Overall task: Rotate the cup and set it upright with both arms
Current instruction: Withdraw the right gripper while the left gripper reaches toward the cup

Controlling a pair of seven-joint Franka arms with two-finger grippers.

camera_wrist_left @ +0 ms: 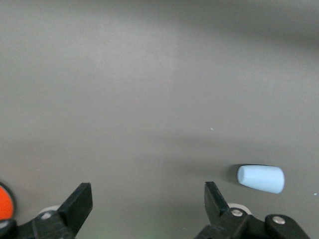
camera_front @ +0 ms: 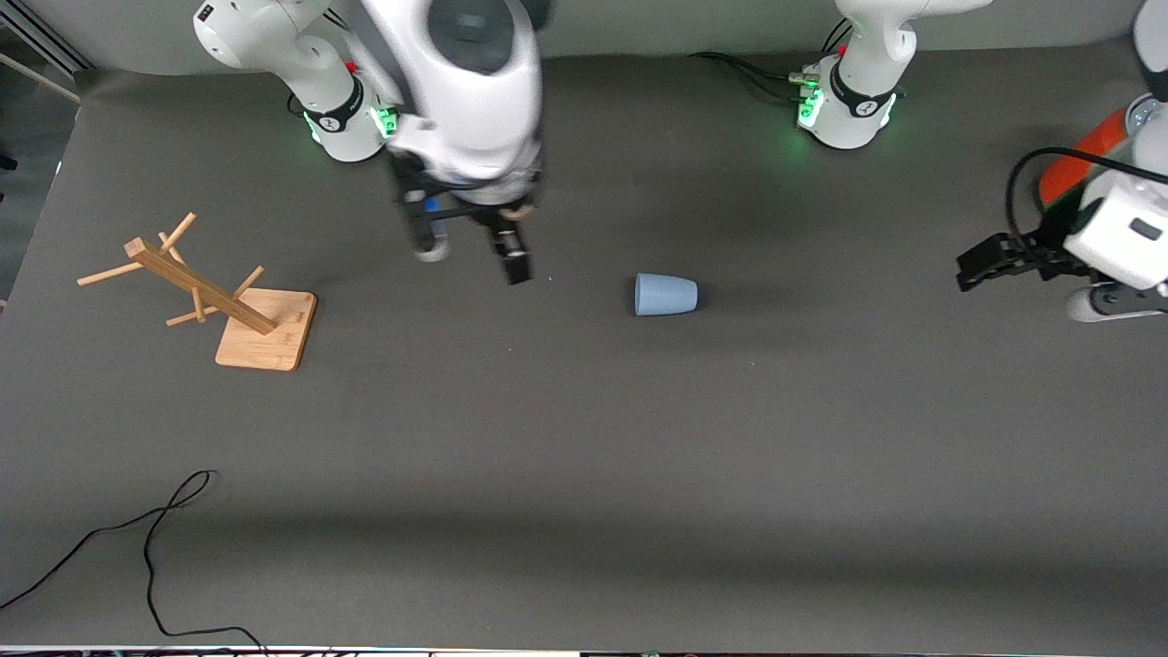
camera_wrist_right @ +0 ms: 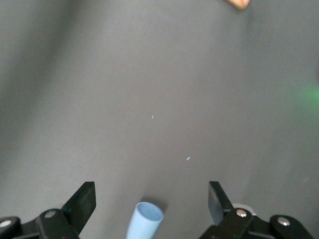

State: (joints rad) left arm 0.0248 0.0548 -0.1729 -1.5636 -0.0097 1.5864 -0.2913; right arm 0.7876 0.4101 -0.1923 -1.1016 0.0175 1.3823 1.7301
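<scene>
The pale blue cup (camera_front: 666, 295) lies on its side on the dark table mat, its open rim turned toward the right arm's end. My right gripper (camera_front: 473, 257) hangs open and empty over the mat between the wooden rack and the cup, clear of the cup. In the right wrist view the cup's mouth (camera_wrist_right: 150, 213) shows below the open right gripper (camera_wrist_right: 151, 193). My left gripper (camera_front: 973, 270) waits open and empty at the left arm's end, well apart from the cup. The left wrist view has the cup (camera_wrist_left: 261, 178) off to one side of the left gripper (camera_wrist_left: 148, 199).
A wooden rack (camera_front: 219, 301) with pegs leans on its square base at the right arm's end. An orange-red can (camera_front: 1081, 164) stands partly hidden by the left arm and shows at the edge as the can (camera_wrist_left: 4, 201). A black cable (camera_front: 155, 538) lies near the front camera.
</scene>
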